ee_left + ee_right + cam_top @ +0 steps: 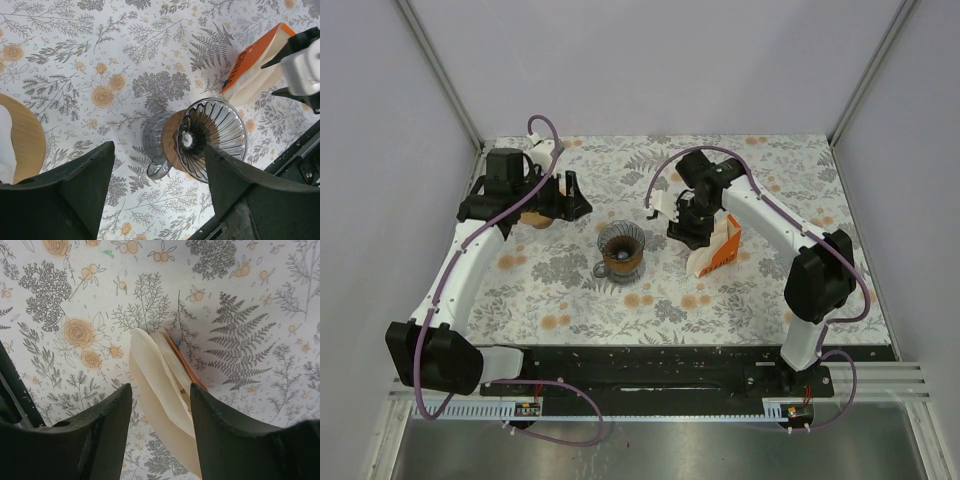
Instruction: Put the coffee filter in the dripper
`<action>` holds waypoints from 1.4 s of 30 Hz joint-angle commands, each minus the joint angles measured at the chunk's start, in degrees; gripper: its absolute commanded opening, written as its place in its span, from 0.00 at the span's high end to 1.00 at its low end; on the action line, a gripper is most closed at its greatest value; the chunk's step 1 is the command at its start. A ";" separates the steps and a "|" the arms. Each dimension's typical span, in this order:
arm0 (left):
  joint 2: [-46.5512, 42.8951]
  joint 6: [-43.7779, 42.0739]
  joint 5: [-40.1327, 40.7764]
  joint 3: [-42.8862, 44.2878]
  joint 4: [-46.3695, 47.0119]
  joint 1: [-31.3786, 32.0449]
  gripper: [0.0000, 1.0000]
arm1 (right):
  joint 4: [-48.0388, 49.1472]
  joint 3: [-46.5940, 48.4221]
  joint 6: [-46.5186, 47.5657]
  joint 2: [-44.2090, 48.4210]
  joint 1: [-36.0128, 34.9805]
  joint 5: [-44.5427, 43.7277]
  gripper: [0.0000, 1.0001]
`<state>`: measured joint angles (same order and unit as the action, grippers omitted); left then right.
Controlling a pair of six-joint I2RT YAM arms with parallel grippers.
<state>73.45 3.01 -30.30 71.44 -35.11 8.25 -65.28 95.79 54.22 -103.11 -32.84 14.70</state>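
The glass dripper (621,249) with a wooden collar stands mid-table, empty; it also shows in the left wrist view (215,137). Cream paper coffee filters (162,385) stick out of an orange pack (720,249) right of the dripper. My right gripper (161,395) is open, its fingers on either side of the filters' upper edge, above the pack (186,367). In the top view the right gripper (688,228) sits just left of the pack. My left gripper (566,205) is open and empty, left of and behind the dripper, seen over the cloth in its wrist view (159,162).
A round wooden lid or coaster (22,137) with something white on it lies under the left arm, also in the top view (535,218). The floral tablecloth (570,290) covers the table. Frame posts stand at the back corners.
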 commanded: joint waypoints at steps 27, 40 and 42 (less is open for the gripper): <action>0.11 0.51 -4.41 -0.78 3.74 -1.66 0.24 | 5.34 -5.70 1.95 -9.39 0.06 -5.21 0.60; 0.82 0.86 -4.94 -1.04 3.74 -2.36 0.24 | 4.89 -4.91 2.39 -8.08 -0.03 -3.71 0.89; 0.82 0.86 -4.94 -1.04 3.82 -2.36 0.25 | 4.81 -4.56 2.39 -7.11 -0.03 -2.93 0.91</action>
<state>74.08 3.51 -33.28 70.65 -34.15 6.37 -60.27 89.93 56.14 -112.62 -32.73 10.37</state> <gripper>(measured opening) 0.755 0.122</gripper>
